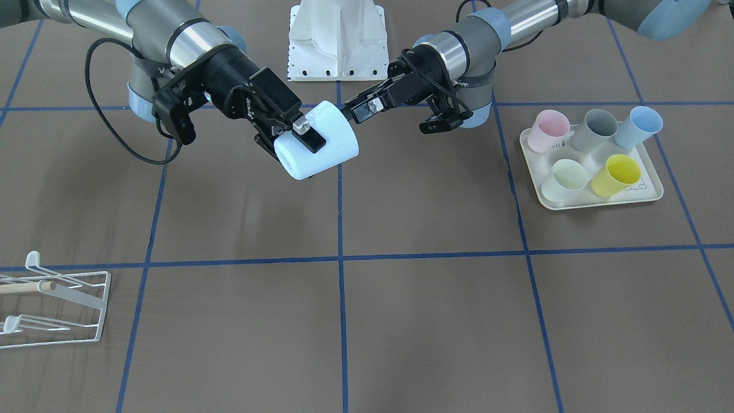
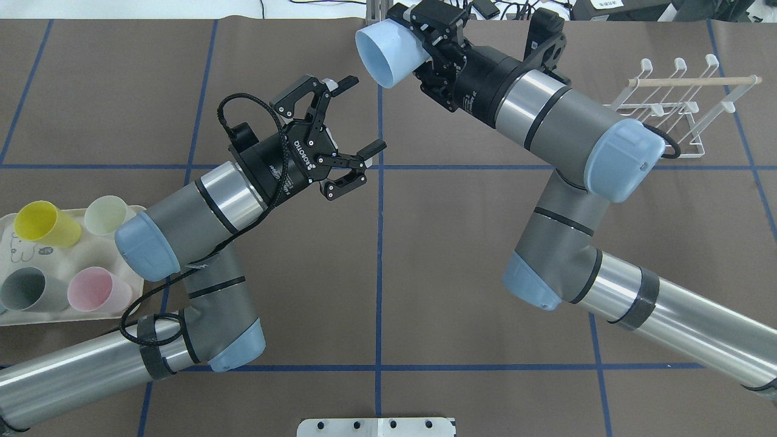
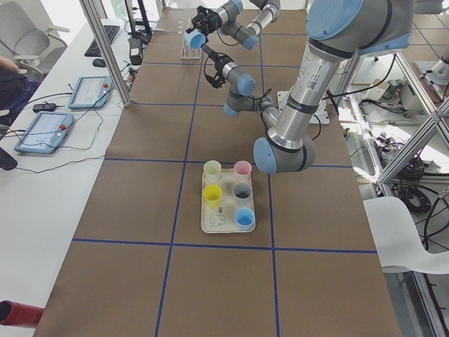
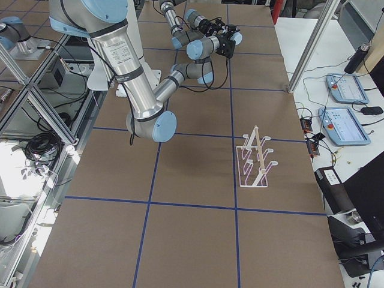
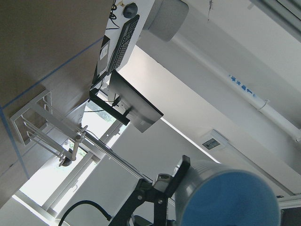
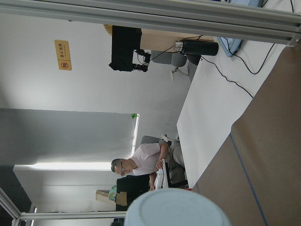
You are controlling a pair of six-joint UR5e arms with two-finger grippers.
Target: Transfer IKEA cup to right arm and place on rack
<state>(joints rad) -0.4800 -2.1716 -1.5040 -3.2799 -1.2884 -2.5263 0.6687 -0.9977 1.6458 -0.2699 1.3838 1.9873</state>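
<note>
The pale blue IKEA cup (image 1: 330,146) is held in the air above the table's middle, on its side, and also shows in the overhead view (image 2: 388,56). My right gripper (image 1: 292,140) is shut around its outside, one finger on each side. My left gripper (image 1: 358,109) is open and empty, just beside the cup's mouth and apart from it (image 2: 364,112). The left wrist view shows the cup's open mouth. The white wire rack (image 1: 63,304) with its wooden rod stands on the table, far out on my right side (image 2: 683,112).
A cream tray (image 1: 593,199) on my left side holds several coloured cups: pink (image 1: 546,131), grey, blue, pale green and yellow (image 1: 616,175). The tray also shows in the overhead view (image 2: 15,255). The robot's white base (image 1: 337,40) is behind the grippers.
</note>
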